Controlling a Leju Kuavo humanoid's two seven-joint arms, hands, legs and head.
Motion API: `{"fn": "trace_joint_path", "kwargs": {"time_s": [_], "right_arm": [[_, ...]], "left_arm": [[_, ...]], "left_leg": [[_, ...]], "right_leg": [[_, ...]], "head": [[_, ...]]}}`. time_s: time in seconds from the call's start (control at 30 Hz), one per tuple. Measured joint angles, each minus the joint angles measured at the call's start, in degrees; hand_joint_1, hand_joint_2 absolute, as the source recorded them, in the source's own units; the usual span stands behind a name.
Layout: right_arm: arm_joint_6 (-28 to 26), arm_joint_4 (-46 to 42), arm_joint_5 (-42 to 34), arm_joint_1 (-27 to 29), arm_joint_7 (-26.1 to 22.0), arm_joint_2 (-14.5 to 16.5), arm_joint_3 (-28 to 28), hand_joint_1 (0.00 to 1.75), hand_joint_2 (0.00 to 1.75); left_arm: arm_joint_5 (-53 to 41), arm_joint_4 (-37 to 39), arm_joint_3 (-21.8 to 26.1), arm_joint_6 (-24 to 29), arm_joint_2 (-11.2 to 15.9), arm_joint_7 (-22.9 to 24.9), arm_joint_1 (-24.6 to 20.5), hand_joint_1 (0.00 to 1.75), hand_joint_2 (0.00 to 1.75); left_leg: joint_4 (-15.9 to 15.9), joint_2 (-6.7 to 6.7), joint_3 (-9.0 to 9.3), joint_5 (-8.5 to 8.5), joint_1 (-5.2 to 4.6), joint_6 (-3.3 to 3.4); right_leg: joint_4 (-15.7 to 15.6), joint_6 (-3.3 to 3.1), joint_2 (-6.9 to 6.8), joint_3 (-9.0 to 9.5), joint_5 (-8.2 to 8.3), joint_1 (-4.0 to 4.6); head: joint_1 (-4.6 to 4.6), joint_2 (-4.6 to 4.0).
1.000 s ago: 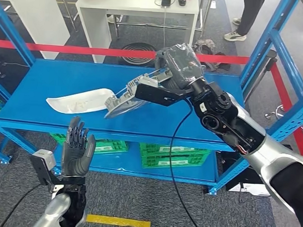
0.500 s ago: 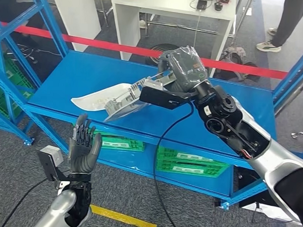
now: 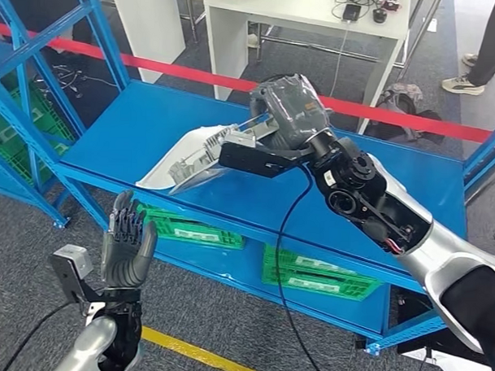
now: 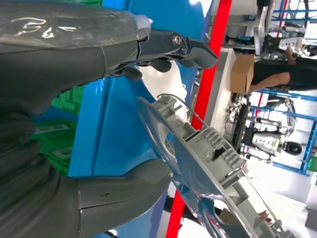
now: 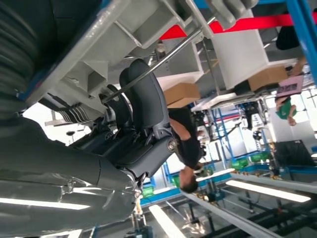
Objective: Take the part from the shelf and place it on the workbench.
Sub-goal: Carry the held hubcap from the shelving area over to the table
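Right hand point(image 3: 283, 113) grips the part point(image 3: 204, 157) above the shelf point(image 3: 130, 120) — left hand point(image 3: 127, 248) spread, empty.

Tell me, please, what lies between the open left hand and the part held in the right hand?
Nothing touches them: in the head view, between the left hand and the part lie the blue shelf edge and a green crate.

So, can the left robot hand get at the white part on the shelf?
Probably yes: the left robot hand is open, raised before the shelf with nothing between. The grey part in the right robot hand overlaps one end of the white part and may crowd it.
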Motion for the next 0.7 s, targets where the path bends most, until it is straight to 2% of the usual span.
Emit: {"fn": "trace_joint_path", "kwargs": {"time_s": [0.07,0.13,0.17,0.2,0.27,0.3,0.33,0.37,0.4,0.43,0.47,0.5,0.53,0.6,0.63,0.7], "right_arm": [[0.03,0.01,0.01,-0.01,0.0,0.0,0.03,1.75,1.75],[0.09,0.01,0.01,0.02,-0.02,0.0,0.01,1.75,1.75],[0.12,0.01,0.0,0.03,-0.06,0.0,0.01,1.75,1.75],[0.15,0.01,-0.01,0.08,-0.14,0.01,0.02,1.75,1.75],[0.21,-0.01,-0.02,0.29,-0.33,0.03,0.15,1.75,1.75],[0.23,-0.01,-0.02,0.41,-0.4,0.04,0.26,1.75,1.75],[0.24,-0.02,-0.03,0.5,-0.43,0.04,0.36,1.75,1.75],[0.25,-0.03,-0.03,0.53,-0.45,0.04,0.45,1.75,1.75],[0.25,-0.05,-0.04,0.54,-0.46,0.04,0.52,1.75,1.75],[0.25,-0.09,-0.04,0.53,-0.48,0.04,0.57,1.75,1.75],[0.25,-0.19,-0.04,0.54,-0.5,0.04,0.62,1.75,1.75],[0.25,-0.28,-0.04,0.57,-0.51,0.05,0.69,1.75,1.75],[0.25,-0.36,-0.04,0.6,-0.53,0.06,0.78,1.75,1.75],[0.25,-0.49,-0.1,0.65,-0.54,0.18,0.91,1.75,1.75],[0.24,-0.54,-0.14,0.65,-0.55,0.26,0.93,1.75,1.75],[0.23,-0.64,-0.2,0.63,-0.55,0.38,0.93,1.75,1.75]], "left_arm": [[0.01,-0.01,0.0,0.06,0.02,-0.01,-0.02,0.0,1.75],[0.02,-0.01,0.0,0.17,-0.02,-0.03,0.01,0.0,1.75],[0.02,-0.02,0.0,0.22,-0.05,-0.04,0.0,0.0,1.75],[0.03,-0.02,0.0,0.27,-0.11,-0.05,0.02,0.0,1.75],[0.04,-0.02,0.0,0.34,-0.21,-0.05,0.11,0.0,1.75],[0.04,-0.02,0.0,0.41,-0.24,-0.05,0.21,0.0,1.75],[0.05,-0.02,0.0,0.46,-0.25,-0.04,0.3,0.0,1.75],[0.05,-0.02,0.0,0.51,-0.25,-0.02,0.36,0.0,1.75],[0.05,-0.02,0.0,0.55,-0.27,0.01,0.39,0.0,1.75],[0.05,-0.02,0.0,0.55,-0.29,0.03,0.4,0.0,1.75],[0.08,-0.02,-0.01,0.55,-0.32,0.08,0.41,0.0,1.75],[0.1,-0.02,-0.01,0.55,-0.32,0.11,0.42,0.0,1.75],[0.14,-0.02,-0.02,0.57,-0.31,0.15,0.47,0.0,1.75],[0.2,-0.02,-0.02,0.63,-0.26,0.2,0.57,0.0,1.75],[0.22,-0.02,-0.02,0.66,-0.23,0.22,0.56,0.0,1.75],[0.27,-0.02,-0.02,0.68,-0.17,0.22,0.42,0.0,1.75]], "left_leg": [[-0.5,-0.71,0.07,-0.06,-0.16,0.48],[-1.2,-1.56,0.55,0.19,0.16,0.99],[-1.58,-1.95,0.83,0.36,0.37,1.28],[-1.78,-2.32,1.02,0.44,0.5,1.47],[-1.8,-3.23,1.06,0.42,0.54,1.69],[-1.74,-3.79,1.07,0.38,0.56,1.68],[-1.63,-4.38,1.09,0.31,0.63,1.61],[-1.41,-5.01,1.12,0.18,0.74,1.44],[-1.09,-5.63,1.12,-0.03,0.88,1.2],[-0.68,-6.2,0.99,-0.28,0.93,0.89],[-0.23,-6.71,0.73,-0.46,0.98,0.59],[0.06,-7.15,0.43,-0.54,1.0,0.3],[0.12,-7.59,0.16,-0.47,1.02,0.0],[0.01,-8.19,-0.01,-0.33,1.14,-0.56],[0.58,-7.66,-0.24,-0.75,1.1,-0.83],[5.33,-5.33,-2.45,-3.27,1.08,-1.36]], "right_leg": [[-0.2,0.51,-0.66,0.23,-0.15,0.11],[0.74,0.99,-0.12,0.06,-1.19,-0.06],[2.87,1.18,0.76,-0.83,-2.53,-0.14],[6.35,1.28,1.88,-2.43,-4.34,-0.25],[14.54,1.55,3.07,-6.52,-7.57,-0.28],[16.82,1.69,3.19,-7.88,-7.89,-0.34],[16.82,1.81,3.21,-8.2,-7.03,-0.42],[14.29,1.91,3.29,-7.31,-5.03,-0.53],[10.12,2.07,3.77,-5.58,-2.52,-0.74],[6.0,2.2,4.75,-3.77,-0.7,-0.93],[2.78,2.2,5.69,-2.36,0.45,-1.09],[1.11,2.09,6.45,-1.64,0.74,-1.11],[0.74,1.81,6.73,-1.46,0.45,-1.0],[0.43,1.06,5.84,-1.18,0.59,-1.01],[0.19,0.7,5.34,-0.92,0.69,-1.13],[-0.2,0.14,4.22,-0.49,0.82,-1.28]], "head": [[0.1,0.0],[0.21,0.0],[0.39,0.0],[0.63,0.0],[1.1,0.0],[1.29,0.0],[1.44,0.0],[1.57,0.0],[1.72,0.0],[1.8,0.0],[1.84,0.0],[1.84,0.0],[1.79,0.0],[1.61,0.0],[1.35,0.0],[0.66,0.0]]}}
